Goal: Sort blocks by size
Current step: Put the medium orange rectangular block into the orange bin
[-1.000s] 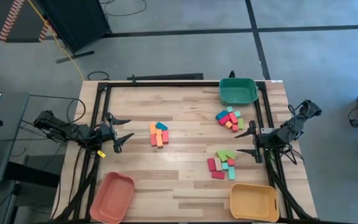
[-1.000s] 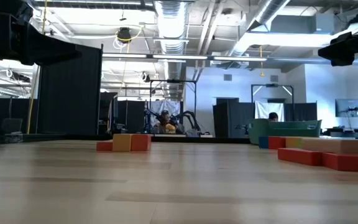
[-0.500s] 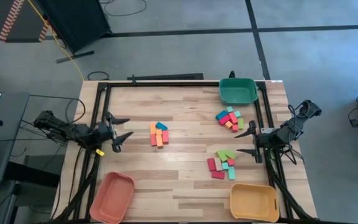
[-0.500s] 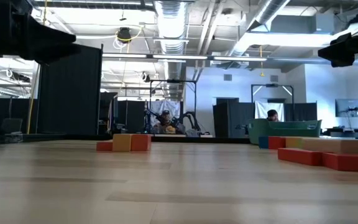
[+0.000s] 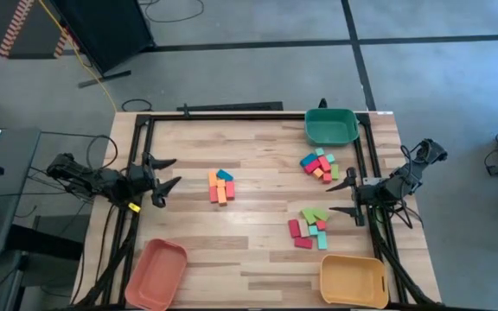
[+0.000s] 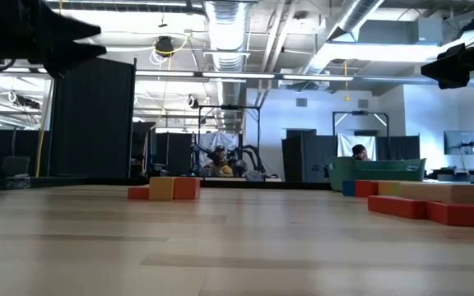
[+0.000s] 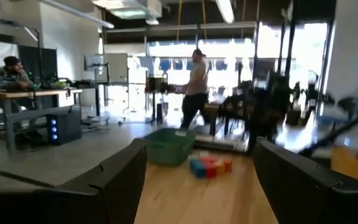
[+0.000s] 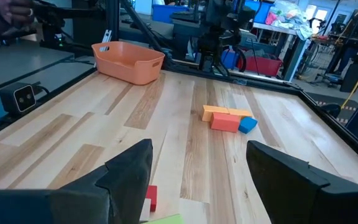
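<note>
Left gripper point(image 5: 164, 172) shifted, left wrist alone shows a walking person point(image 7: 195, 87)

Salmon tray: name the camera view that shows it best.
The high view: the salmon tray shows whole from above, at the table's near left corner. The right wrist view shows it side-on beyond the blocks. The low and left wrist views miss it.

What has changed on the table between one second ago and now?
Only the left gripper moved: it drew slightly back toward its own table edge and swung a little toward the far side, open and empty. The right gripper, open, the blocks and the three trays stayed in place.
</note>
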Tool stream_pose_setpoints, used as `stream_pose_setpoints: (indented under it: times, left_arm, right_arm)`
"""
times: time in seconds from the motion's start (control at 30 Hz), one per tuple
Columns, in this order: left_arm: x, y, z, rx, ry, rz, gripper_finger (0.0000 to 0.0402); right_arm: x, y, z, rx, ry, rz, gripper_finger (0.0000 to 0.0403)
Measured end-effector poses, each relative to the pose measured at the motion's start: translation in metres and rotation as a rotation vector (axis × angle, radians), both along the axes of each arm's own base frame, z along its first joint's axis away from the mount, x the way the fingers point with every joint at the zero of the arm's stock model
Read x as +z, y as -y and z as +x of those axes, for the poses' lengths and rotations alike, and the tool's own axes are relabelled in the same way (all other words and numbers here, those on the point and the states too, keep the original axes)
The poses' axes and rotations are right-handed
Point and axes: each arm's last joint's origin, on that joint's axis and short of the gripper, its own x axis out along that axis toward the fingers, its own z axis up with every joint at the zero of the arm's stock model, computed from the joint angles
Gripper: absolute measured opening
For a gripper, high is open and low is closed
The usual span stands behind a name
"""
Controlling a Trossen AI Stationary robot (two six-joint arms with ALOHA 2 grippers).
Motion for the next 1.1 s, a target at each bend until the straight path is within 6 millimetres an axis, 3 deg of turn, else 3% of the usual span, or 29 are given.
stream_pose_setpoints:
  times: [0.47, 0.63, 0.87, 1.0, 1.1]
  left_arm:
    - [-0.003, 0.0, 0.001, -0.018, -0.008, -0.068, 0.0279]
    - [0.006, 0.006, 0.007, -0.127, -0.076, 0.077, 0.0279]
    - [0.042, 0.015, 0.034, -0.115, -0.448, 0.264, 0.0279]
    - [0.039, 0.017, 0.064, -0.09, -0.755, 0.319, 0.0279]
    - [0.026, 0.013, 0.091, -0.13, -0.927, 0.317, 0.0279]
  right_arm:
    - [0.0, 0.0, 0.0, 0.001, 0.0, 0.0, 0.0291]
    - [0.0, 0.0, 0.0, 0.001, 0.0, 0.0, 0.0291]
    - [0.0, 0.0, 0.0, 0.001, 0.0, 0.0, 0.0291]
    - [0.0, 0.0, 0.0, 0.001, 0.0, 0.001, 0.0291]
    - [0.0, 0.0, 0.0, 0.001, 0.0, 0.001, 0.0291]
